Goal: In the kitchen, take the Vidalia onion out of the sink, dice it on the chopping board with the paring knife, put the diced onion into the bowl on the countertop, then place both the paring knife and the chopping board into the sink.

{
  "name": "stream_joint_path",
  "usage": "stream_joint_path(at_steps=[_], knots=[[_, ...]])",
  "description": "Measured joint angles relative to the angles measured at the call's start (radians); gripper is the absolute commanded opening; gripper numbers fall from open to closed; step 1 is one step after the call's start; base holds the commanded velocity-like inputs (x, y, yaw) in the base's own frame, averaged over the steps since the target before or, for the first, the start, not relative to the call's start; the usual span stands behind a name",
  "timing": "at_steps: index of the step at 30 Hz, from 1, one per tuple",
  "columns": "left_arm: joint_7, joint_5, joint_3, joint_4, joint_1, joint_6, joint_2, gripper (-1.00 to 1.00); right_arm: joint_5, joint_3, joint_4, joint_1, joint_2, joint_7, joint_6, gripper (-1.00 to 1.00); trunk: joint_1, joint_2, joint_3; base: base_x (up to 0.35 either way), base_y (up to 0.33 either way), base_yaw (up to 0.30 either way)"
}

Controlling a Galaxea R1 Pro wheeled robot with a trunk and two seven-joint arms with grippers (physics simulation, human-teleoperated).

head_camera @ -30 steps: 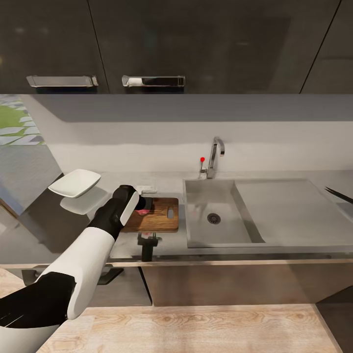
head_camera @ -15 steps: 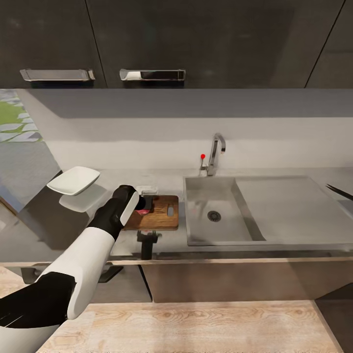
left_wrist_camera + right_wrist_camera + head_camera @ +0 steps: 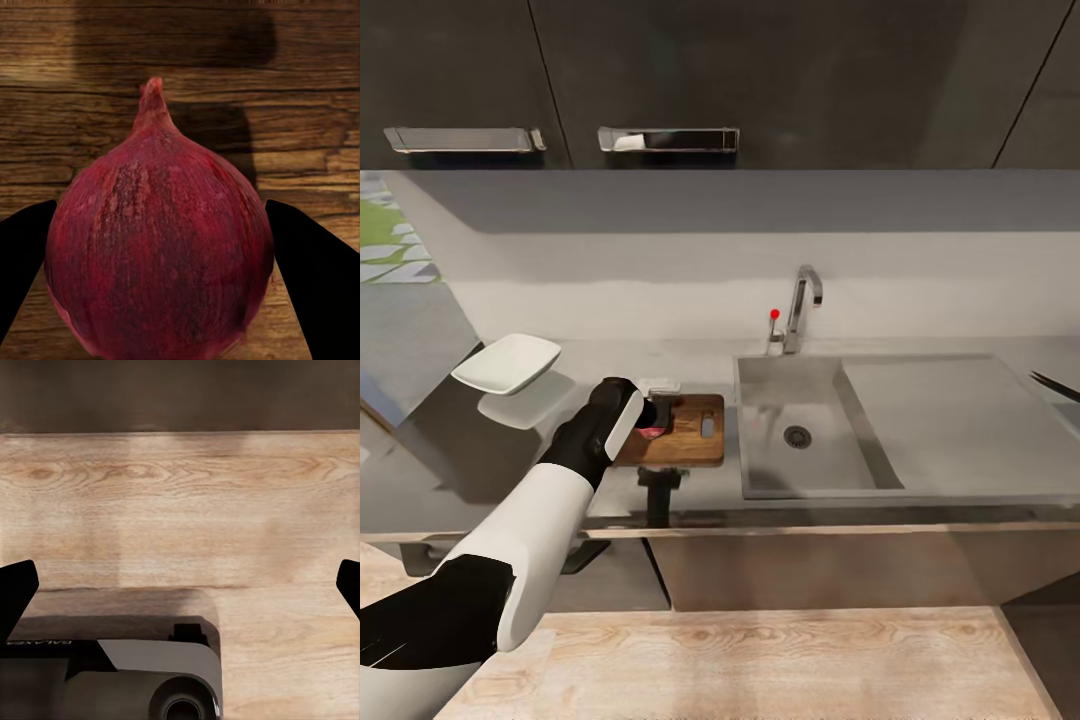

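Left gripper (image 3: 652, 418) sits over the near-left part of the chopping board (image 3: 690, 455), its fingers (image 3: 315, 277) clenched on the Vidalia onion (image 3: 159, 251); in the left wrist view the dark red bulb fills the gap, a black finger touching each side, stem tip pointing away, wood grain behind it. Whether the onion rests on the board or hangs just above it, cannot tell. Board lies on the grey desk (image 3: 510, 470) just left of the sink (image 3: 800, 480), slot handle hole toward the sink. Sink basin shows its round drain, drainboard to the right, chrome faucet (image 3: 800, 310) with red dot behind. White bowl (image 3: 506, 362) on the desk, well to the left of the board. Right gripper (image 3: 180, 585) fingers (image 3: 16, 589) released, spread wide at the picture edges, pointing down at the wooden floor (image 3: 187, 502) with part of the robot base (image 3: 142, 679) below
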Motion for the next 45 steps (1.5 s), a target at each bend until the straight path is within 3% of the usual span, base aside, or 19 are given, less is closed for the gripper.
stream_joint_path(at_steps=[9, 45], knots=[[0.001, -0.001, 0.000, -0.004, 0.000, 0.000, 0.000, -1.00, 0.000, 0.000, 0.000, 0.000, 0.000, 0.000, 0.000, 1.00, 0.000, 0.000, -0.002, 0.175, -0.045, 0.000], [0.001, 0.006, 0.000, -0.031, 0.000, 0.000, 0.001, -1.00, 0.000, 0.000, 0.000, 0.000, 0.000, 0.000, 0.000, 1.00, 0.000, -0.001, -0.025, 0.003, -0.001, 0.000]])
